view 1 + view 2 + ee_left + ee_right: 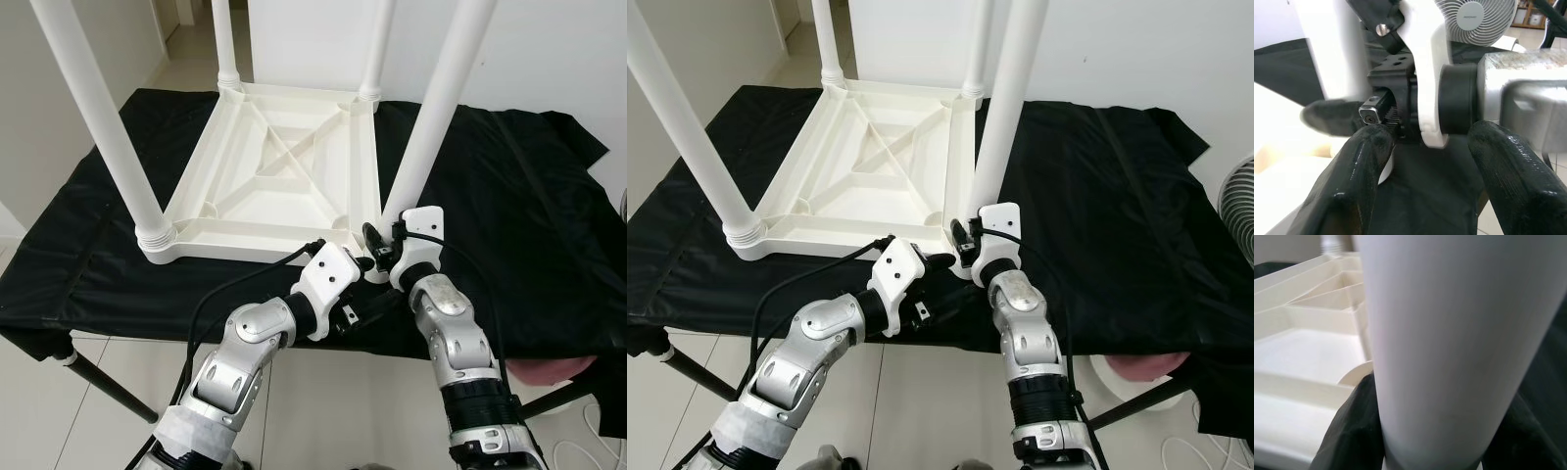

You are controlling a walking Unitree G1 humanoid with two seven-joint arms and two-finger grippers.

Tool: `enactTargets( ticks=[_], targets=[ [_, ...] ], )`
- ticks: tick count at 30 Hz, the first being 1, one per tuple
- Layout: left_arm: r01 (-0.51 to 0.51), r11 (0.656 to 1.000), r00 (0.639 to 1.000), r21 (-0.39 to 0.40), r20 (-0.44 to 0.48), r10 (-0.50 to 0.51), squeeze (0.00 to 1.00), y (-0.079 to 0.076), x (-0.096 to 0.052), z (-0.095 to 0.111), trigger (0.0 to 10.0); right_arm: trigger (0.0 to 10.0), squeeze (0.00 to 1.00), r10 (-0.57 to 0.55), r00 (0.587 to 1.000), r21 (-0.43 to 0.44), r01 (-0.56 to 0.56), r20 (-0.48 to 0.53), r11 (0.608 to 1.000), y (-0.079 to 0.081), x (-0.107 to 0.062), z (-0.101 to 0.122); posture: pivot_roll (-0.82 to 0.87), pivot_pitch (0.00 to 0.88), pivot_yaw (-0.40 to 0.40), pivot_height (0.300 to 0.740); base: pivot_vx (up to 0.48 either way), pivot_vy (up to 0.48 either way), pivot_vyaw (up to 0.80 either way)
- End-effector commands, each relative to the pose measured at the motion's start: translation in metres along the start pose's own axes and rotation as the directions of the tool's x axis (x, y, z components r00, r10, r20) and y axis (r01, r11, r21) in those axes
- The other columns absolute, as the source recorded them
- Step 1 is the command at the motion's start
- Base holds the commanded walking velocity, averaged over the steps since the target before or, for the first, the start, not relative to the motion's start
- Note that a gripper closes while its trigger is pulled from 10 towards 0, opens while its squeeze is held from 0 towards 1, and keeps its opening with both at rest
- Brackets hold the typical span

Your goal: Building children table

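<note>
The white children's table [265, 186] lies upside down on a black-draped work table [529, 215], with its legs standing up. My right gripper [380, 247] is shut on the base of the near-right leg [431, 108], where it meets the corner socket. In the right wrist view, black fingers [1352, 431] press on either side of that leg [1449, 333]. My left gripper [368, 268] sits just beside and below the right one, open. Its two fingers [1352, 181] are spread before the right gripper's wrist housing [1425, 88] and hold nothing.
The near-left leg [108, 127] rises at the left, and two far legs [223, 44] stand at the back. Black cloth hangs over the table's front edge [118, 323]. A white fan [1239, 201] stands at the right, above tiled floor.
</note>
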State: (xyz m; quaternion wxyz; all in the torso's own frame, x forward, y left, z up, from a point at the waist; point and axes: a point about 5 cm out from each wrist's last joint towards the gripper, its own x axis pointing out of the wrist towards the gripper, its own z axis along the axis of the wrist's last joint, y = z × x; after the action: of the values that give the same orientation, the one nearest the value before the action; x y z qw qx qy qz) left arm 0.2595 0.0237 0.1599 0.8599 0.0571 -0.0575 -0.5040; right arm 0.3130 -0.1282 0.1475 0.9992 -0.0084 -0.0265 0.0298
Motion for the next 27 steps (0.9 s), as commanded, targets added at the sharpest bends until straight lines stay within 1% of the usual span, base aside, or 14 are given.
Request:
enactTargets(
  ticks=[1, 2, 4, 13, 14, 16, 20, 21, 22, 23, 24, 25, 26, 27],
  targets=[
    [-0.018, 1.000, 1.000, -0.012, -0.006, 0.018, 0.00, -0.001, 0.000, -0.002, 10.0, 10.0, 0.00, -0.128, 0.992, 0.000, 0.128, -0.007, 0.992, -0.006, -0.006, 0.000, -0.11, 0.051, -0.004, 0.740, 0.000, 0.000, 0.00],
    [-0.018, 1.000, 1.000, -0.012, -0.006, 0.018, 0.00, -0.001, 0.000, -0.002, 10.0, 10.0, 0.00, -0.125, 0.992, 0.017, 0.125, -0.011, 0.992, 0.000, -0.008, 0.000, -0.11, 0.051, -0.004, 0.740, 0.000, 0.000, 0.00],
    [-0.019, 1.000, 1.000, -0.013, -0.005, 0.019, 0.00, -0.001, 0.000, -0.002, 10.0, 10.0, 0.00, -0.113, 0.993, 0.019, 0.114, -0.014, 0.993, 0.002, -0.008, 0.000, -0.11, 0.048, -0.005, 0.740, 0.000, 0.000, 0.00],
    [-0.020, 1.000, 1.000, -0.010, -0.006, 0.020, 0.00, -0.002, 0.000, -0.002, 10.0, 10.0, 0.00, -0.045, 0.999, 0.014, 0.045, -0.005, 0.999, 0.004, -0.007, 0.003, -0.10, 0.039, -0.011, 0.740, 0.000, 0.000, 0.00],
    [-0.021, 1.000, 1.000, -0.011, -0.007, 0.021, 0.00, -0.002, 0.000, -0.002, 10.0, 10.0, 1.00, -0.024, 1.000, 0.026, 0.025, -0.004, 0.999, 0.004, -0.006, 0.004, -0.10, 0.034, -0.012, 0.740, 0.000, 0.000, 0.00],
    [-0.022, 1.000, 1.000, -0.012, -0.007, 0.022, 0.00, -0.002, 0.000, -0.002, 10.0, 10.0, 1.00, -0.004, 1.000, 0.029, 0.004, 0.000, 1.000, 0.003, -0.006, 0.005, -0.10, 0.034, -0.012, 0.740, 0.000, 0.000, 0.00],
    [-0.022, 1.000, 1.000, -0.012, -0.007, 0.022, 0.00, -0.002, 0.000, -0.002, 10.0, 10.0, 1.00, -0.004, 1.000, 0.029, 0.004, 0.000, 1.000, 0.003, -0.006, 0.005, -0.10, 0.034, -0.012, 0.740, 0.000, 0.000, 0.00],
    [-0.022, 1.000, 1.000, -0.014, -0.007, 0.022, 0.00, -0.002, 0.000, -0.002, 10.0, 10.0, 1.00, 0.029, 1.000, 0.033, -0.030, 0.001, 0.999, 0.000, -0.005, 0.006, -0.10, 0.032, -0.014, 0.740, 0.000, 0.000, 0.00],
    [-0.022, 1.000, 1.000, -0.011, -0.007, 0.022, 0.00, -0.002, 0.000, -0.002, 10.0, 10.0, 1.00, 0.076, 0.997, 0.027, -0.076, 0.006, 0.997, -0.006, -0.003, 0.009, -0.10, 0.032, -0.014, 0.740, 0.000, 0.000, 0.00],
    [-0.022, 1.000, 1.000, -0.011, -0.007, 0.022, 0.00, -0.002, 0.000, -0.002, 10.0, 10.0, 1.00, 0.076, 0.997, 0.027, -0.076, 0.006, 0.997, -0.006, -0.003, 0.009, -0.10, 0.032, -0.014, 0.740, 0.000, 0.000, 0.00],
    [-0.022, 1.000, 1.000, -0.009, -0.007, 0.022, 0.00, -0.002, 0.000, -0.002, 10.0, 10.0, 1.00, 0.136, 0.991, 0.007, -0.136, 0.014, 0.991, -0.011, -0.001, 0.011, -0.10, 0.032, -0.014, 0.740, 0.000, 0.000, 0.00],
    [-0.022, 1.000, 1.000, -0.008, -0.007, 0.022, 0.00, -0.001, 0.000, -0.002, 10.0, 10.0, 0.00, 0.218, 0.976, -0.017, -0.218, 0.015, 0.976, -0.015, 0.001, 0.013, -0.11, 0.027, -0.008, 0.740, 0.000, 0.000, 0.00],
    [-0.022, 1.000, 1.000, -0.008, -0.007, 0.022, 0.00, -0.001, 0.000, -0.002, 10.0, 10.0, 0.00, 0.218, 0.976, -0.017, -0.218, 0.015, 0.976, -0.015, 0.001, 0.013, -0.11, 0.027, -0.008, 0.740, 0.000, 0.000, 0.00],
    [-0.021, 1.000, 1.000, -0.007, -0.007, 0.021, 0.00, -0.001, 0.000, -0.002, 10.0, 10.0, 0.00, 0.297, 0.955, -0.033, -0.297, 0.009, 0.954, -0.019, 0.003, 0.014, -0.11, 0.027, -0.008, 0.740, 0.000, 0.000, 0.00]
  ],
)
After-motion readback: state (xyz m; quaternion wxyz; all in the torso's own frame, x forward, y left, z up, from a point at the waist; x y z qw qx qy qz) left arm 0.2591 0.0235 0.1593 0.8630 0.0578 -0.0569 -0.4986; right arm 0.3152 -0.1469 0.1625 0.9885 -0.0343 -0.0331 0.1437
